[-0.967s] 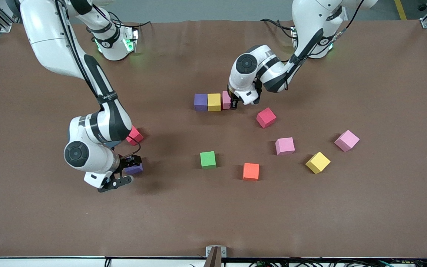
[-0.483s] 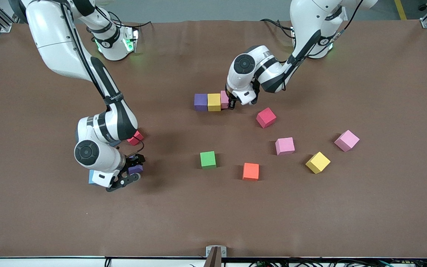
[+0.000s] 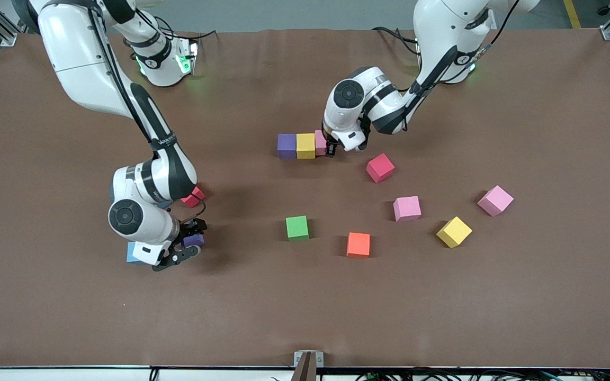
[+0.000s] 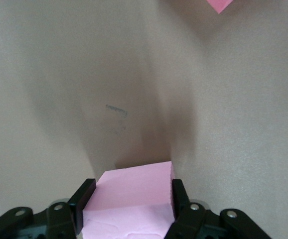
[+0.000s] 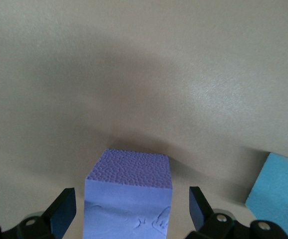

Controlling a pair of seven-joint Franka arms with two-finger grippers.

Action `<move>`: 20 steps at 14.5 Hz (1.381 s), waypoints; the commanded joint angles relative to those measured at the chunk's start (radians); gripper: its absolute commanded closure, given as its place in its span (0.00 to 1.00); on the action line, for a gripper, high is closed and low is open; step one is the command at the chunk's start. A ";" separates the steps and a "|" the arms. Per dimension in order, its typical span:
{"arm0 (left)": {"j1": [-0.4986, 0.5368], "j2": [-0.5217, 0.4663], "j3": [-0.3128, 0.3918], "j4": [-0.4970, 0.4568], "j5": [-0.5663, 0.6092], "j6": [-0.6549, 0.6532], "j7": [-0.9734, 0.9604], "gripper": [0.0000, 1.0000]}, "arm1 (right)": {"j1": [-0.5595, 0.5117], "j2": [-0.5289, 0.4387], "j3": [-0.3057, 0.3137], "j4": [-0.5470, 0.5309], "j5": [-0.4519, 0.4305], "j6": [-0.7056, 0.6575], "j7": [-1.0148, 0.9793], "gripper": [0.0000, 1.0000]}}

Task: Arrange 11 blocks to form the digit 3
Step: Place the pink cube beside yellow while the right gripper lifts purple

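Observation:
A purple block (image 3: pixel 286 146) and a yellow block (image 3: pixel 305 146) stand side by side in a row at mid-table. My left gripper (image 3: pixel 330 147) (image 4: pixel 132 191) is shut on a pink block (image 3: pixel 320 143) (image 4: pixel 134 191), low at the table and against the yellow one's free side. My right gripper (image 3: pixel 191 245) (image 5: pixel 131 206) is open and straddles a second purple block (image 3: pixel 195 241) (image 5: pixel 129 199) on the table, with a gap at each finger. A blue block (image 3: pixel 132 253) (image 5: pixel 278 194) lies beside it, partly under the right wrist.
Loose blocks lie nearer the front camera than the row: red (image 3: pixel 380 168), pink (image 3: pixel 407 208), pink (image 3: pixel 495 200), yellow (image 3: pixel 454 232), green (image 3: pixel 297 227) and orange (image 3: pixel 358 244). Another red block (image 3: pixel 194 197) peeks out beside the right forearm.
The left gripper still holds the pink block against the yellow one. The right arm has shifted toward the left arm's end, uncovering the blue block; its fingers stay open around the purple block.

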 commanded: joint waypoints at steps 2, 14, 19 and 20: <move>-0.002 0.009 0.003 0.014 0.015 0.002 -0.004 0.33 | -0.003 0.005 0.006 -0.022 -0.003 0.018 -0.008 0.00; -0.002 0.041 0.006 0.043 0.015 0.002 0.000 0.32 | 0.027 -0.006 0.009 -0.019 0.003 0.004 0.047 0.63; -0.002 0.047 0.006 0.045 0.015 0.001 0.003 0.11 | 0.115 -0.057 0.012 -0.015 0.003 -0.081 0.273 0.63; -0.002 0.046 0.006 0.045 0.015 -0.001 0.003 0.00 | 0.144 -0.073 0.012 -0.020 0.004 -0.081 0.319 0.63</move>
